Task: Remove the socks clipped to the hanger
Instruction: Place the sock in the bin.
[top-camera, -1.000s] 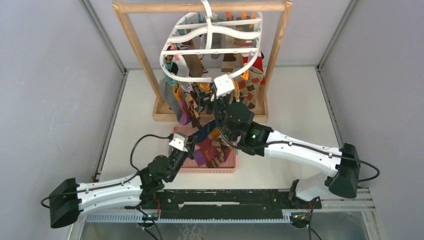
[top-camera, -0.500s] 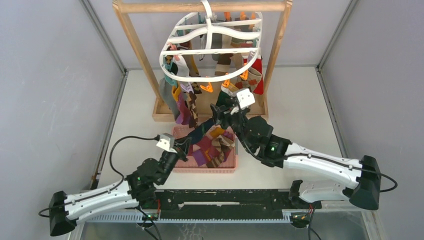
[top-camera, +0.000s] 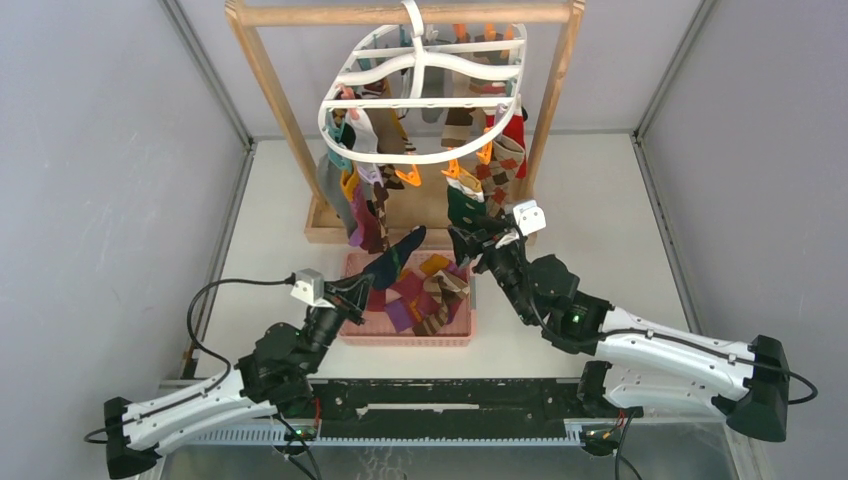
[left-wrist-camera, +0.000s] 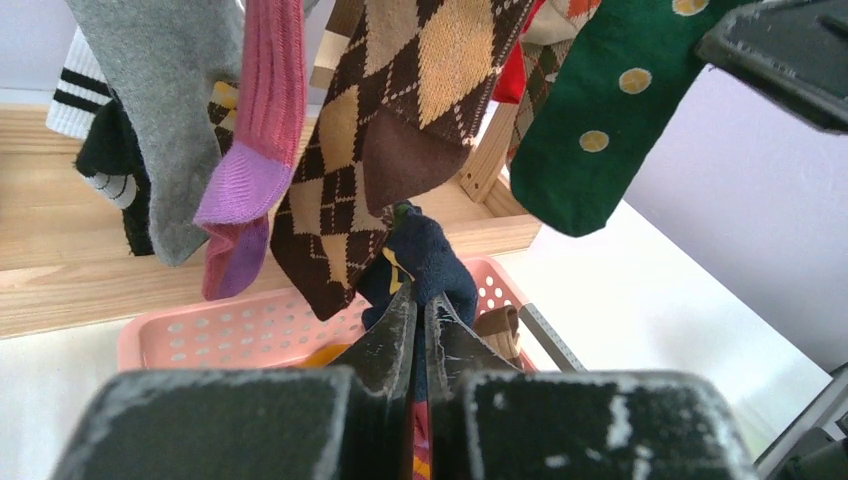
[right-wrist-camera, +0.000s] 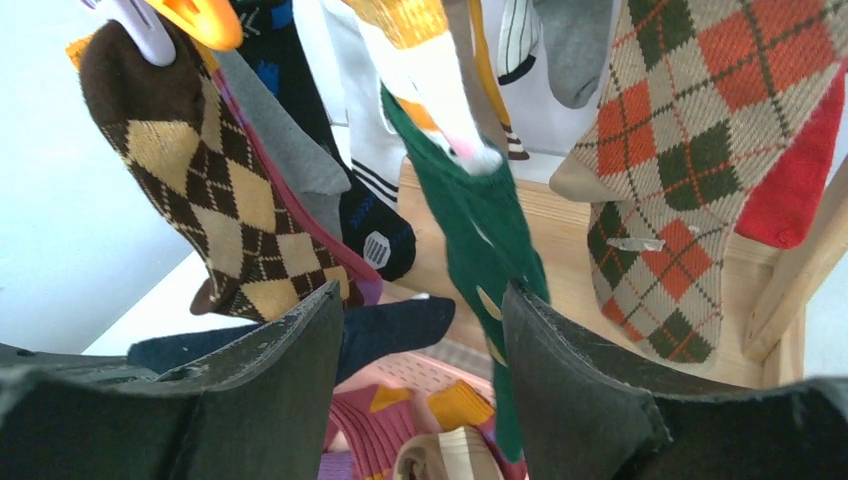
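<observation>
The white hanger hangs from the wooden frame with socks clipped round its rim. My left gripper is shut on a navy sock, which stretches up and away from the jaws over the pink basket. My right gripper stands open just below the hanger's front right. A green dotted sock hangs down by its right finger, still clipped. Nothing is gripped between the right jaws.
The wooden frame and its base board stand behind the basket. Loose socks lie in the basket. A beige argyle sock, a red one and a brown argyle one hang close by. Grey walls on both sides.
My right gripper has dropped away from the hanger's front clips, down and to the right. The left arm has moved slightly to the left, pulling the navy sock along.
</observation>
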